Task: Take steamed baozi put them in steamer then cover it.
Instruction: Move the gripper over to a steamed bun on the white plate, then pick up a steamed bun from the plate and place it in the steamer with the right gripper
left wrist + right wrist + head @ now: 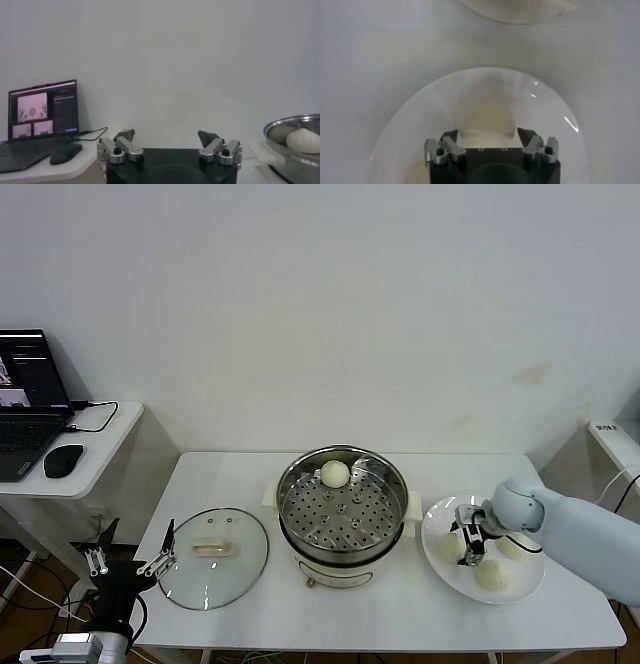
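Observation:
One steamed baozi [335, 474] lies at the back of the steamer [296, 502], a shiny perforated basket on a cream cooker base. Three more baozi rest on the white plate [436, 562] to its right. My right gripper [466, 544] is low over the plate, its jaws open and standing close on either side of the leftmost baozi [487, 117], with the right gripper [488, 135] not clearly touching it. The cover [213, 557], a glass lid with a cream handle, lies flat on the table left of the steamer. My left gripper [128, 562] hangs open and empty off the table's left edge.
A side desk at the far left carries a laptop [44, 112] and a black mouse [65, 152]. Two other baozi [518, 546] [491, 575] lie beside the right gripper on the plate. A white wall stands behind the table.

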You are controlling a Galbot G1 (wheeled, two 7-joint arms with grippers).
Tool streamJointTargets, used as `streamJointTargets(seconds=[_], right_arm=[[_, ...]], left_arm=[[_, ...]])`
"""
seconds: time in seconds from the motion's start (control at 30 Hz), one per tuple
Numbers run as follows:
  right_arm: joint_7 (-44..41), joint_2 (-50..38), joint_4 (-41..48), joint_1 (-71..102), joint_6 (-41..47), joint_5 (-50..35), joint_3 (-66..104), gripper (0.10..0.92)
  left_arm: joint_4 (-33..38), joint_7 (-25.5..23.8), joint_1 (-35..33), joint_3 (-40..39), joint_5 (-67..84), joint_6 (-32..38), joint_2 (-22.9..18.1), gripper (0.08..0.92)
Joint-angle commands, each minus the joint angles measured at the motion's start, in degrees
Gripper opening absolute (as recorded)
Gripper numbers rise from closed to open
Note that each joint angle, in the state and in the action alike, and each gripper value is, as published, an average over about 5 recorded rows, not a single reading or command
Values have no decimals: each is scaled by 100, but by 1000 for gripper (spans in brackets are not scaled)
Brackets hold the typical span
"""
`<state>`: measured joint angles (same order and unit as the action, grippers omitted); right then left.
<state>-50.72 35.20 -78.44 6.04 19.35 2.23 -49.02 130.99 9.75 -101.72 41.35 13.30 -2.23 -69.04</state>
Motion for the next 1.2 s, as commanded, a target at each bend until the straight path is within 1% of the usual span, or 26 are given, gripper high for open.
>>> streamJointTargets(seconds=[0.03, 0.3, 0.4, 0.63, 0.87, 1.03, 1.2], right_arm=[[25, 96, 88, 60, 10, 44, 52, 710], [-37, -15, -13, -73, 31, 30, 26, 626], [-124, -131, -121, -298, 35, -92, -71, 607], [-475, -620, -656, -1483, 140, -714, -387, 602], [-645, -907, -1483, -3398, 465, -1380, -1323, 603], [-498, -607, -1837, -4618, 831, -2203, -1983, 610], [-125, 307, -1924, -5070, 1235, -3033, -2362, 617]], left_arm=[[15, 3, -9, 6, 1, 5, -8, 823], [44, 4, -25, 4, 1, 6, -17, 823], [64, 5, -26, 1, 0, 4, -15, 823], [90, 7, -16, -13, -2, 0, 8, 823], [150, 7, 10, -67, -2, -24, 29, 823], [172, 4, 3, -69, 10, -30, 83, 823], [165, 4, 29, -26, 40, -28, 110, 823]])
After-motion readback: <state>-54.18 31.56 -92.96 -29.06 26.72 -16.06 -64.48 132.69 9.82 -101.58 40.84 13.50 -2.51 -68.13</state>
